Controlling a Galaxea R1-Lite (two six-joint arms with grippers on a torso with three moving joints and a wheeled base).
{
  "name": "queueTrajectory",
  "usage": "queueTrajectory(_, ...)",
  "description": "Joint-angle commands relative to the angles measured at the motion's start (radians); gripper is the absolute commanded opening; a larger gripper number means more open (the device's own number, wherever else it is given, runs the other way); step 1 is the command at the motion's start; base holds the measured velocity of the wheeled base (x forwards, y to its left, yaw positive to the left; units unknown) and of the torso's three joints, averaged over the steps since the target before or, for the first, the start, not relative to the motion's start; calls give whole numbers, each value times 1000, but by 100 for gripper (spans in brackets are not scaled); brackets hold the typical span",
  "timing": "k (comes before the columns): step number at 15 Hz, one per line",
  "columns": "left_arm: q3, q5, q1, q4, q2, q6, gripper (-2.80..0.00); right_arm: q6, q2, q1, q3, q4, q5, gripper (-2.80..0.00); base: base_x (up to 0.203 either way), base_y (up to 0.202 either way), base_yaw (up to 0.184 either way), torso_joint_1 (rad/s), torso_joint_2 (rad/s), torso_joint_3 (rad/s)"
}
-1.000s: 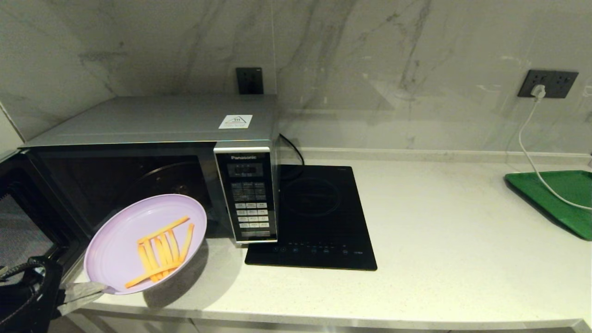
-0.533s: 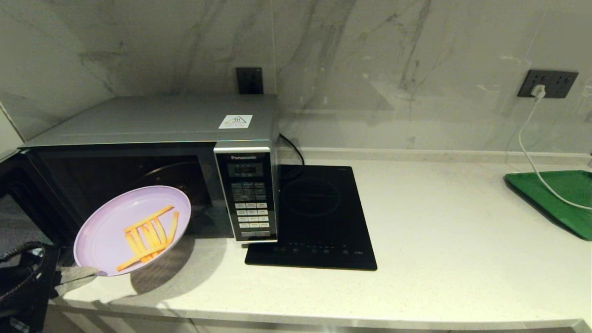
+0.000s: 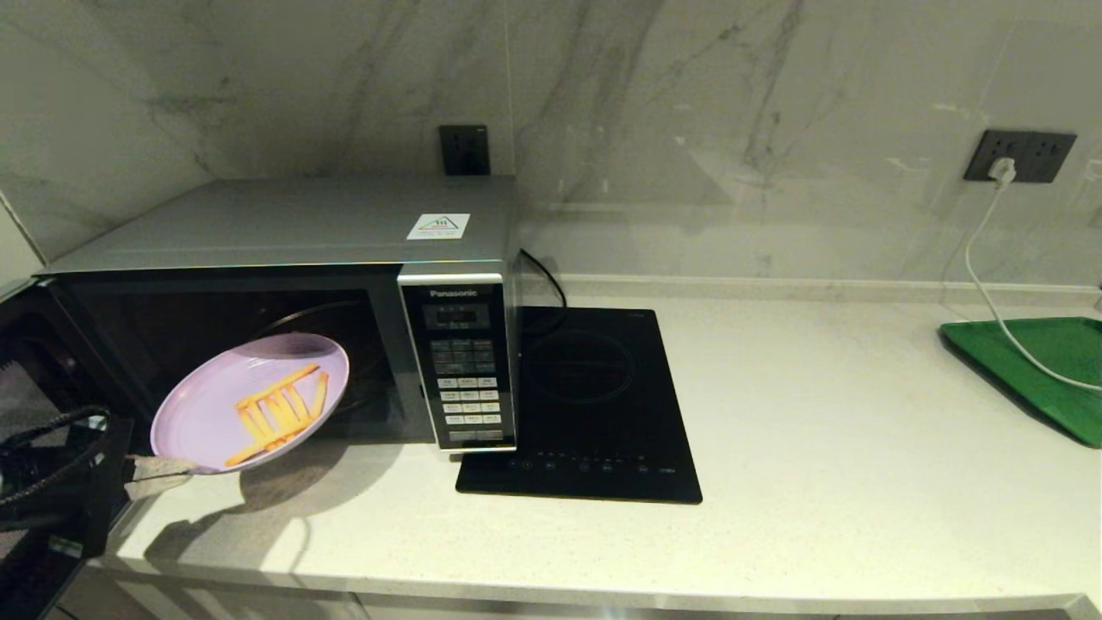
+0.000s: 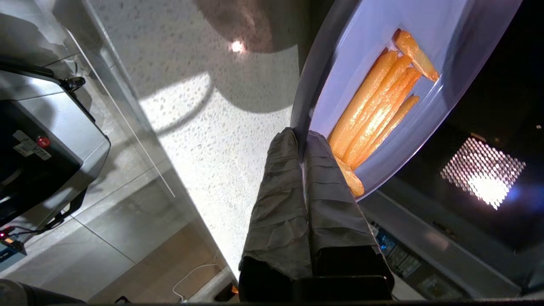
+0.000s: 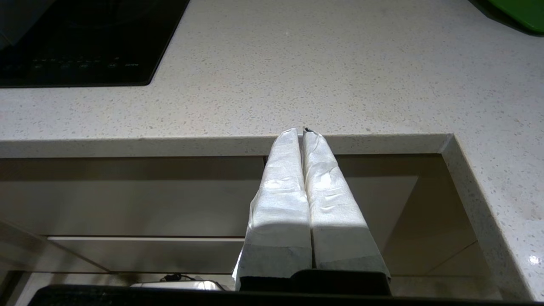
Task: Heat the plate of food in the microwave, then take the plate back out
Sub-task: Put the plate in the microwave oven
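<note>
Left gripper (image 4: pixel 302 135): jaws clenched on near rim of round lilac plastic plate of orange fries (image 3: pixel 215 412).
Right gripper (image 5: pixel 302 131): jaws pressed together, holding nothing.

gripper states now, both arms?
Left gripper: shut on the plate of food rim, at the open microwave.
Right gripper: shut, empty, parked below the counter edge.

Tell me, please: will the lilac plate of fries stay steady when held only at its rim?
Probably stiff: the plate of food keeps its shape, pinched at one edge by the left gripper. It looks light. The loose fries may slide if it tilts more.
</note>
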Motion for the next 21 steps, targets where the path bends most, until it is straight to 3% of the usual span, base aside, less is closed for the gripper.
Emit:
queueTrajectory(1,-33,2,-8,0,78,-5,-280,1,2,0,-1,2,0,-280,0,0,0,0,0,0)
queueTrajectory(5,-62,58,-38,-17,139,-5,-280,1,2,0,1,2,0,-280,0,0,0,0,0,0)
queueTrajectory(10,-83,113,-117,-69,153,-72,-280,1,2,0,-1,2,0,-280,0,0,0,0,0,0)
queueTrajectory(17,-207,123,-149,-60,181,-122,-280,1,2,0,1,2,0,-280,0,0,0,0,0,0)
queueTrajectory(21,-215,123,-149,-66,220,-129,-280,1,2,0,0,2,0,-280,0,0,0,0,0,0)
